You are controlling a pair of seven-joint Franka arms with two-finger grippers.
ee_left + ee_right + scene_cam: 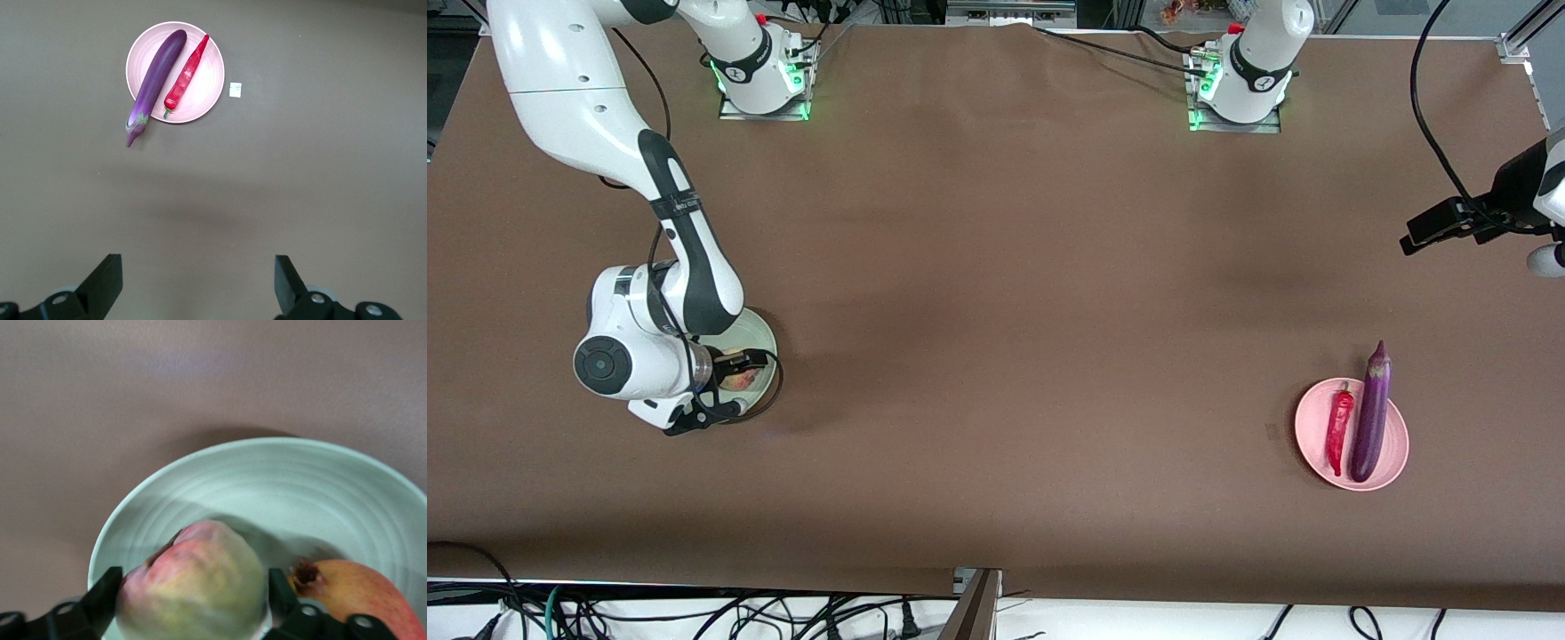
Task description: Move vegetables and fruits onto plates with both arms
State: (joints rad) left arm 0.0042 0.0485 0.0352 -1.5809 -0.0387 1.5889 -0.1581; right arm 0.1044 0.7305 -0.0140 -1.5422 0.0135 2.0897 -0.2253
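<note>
Pink plate (1394, 467), nearest the front camera at the left arm's end of the table (996, 311), carries the purple eggplant (1370, 418) and red chili pepper (1338, 428) side by side, seemingly delivered. Left hand (199, 283) waits spread open, high above bare table near that plate. Right hand (193, 603) is letting go of the peach-like fruit (197, 583) on the mint plate (267, 487), apparently to set it beside the red-blushed fruit (360, 590) lying there, which crowds the landing spot.
</note>
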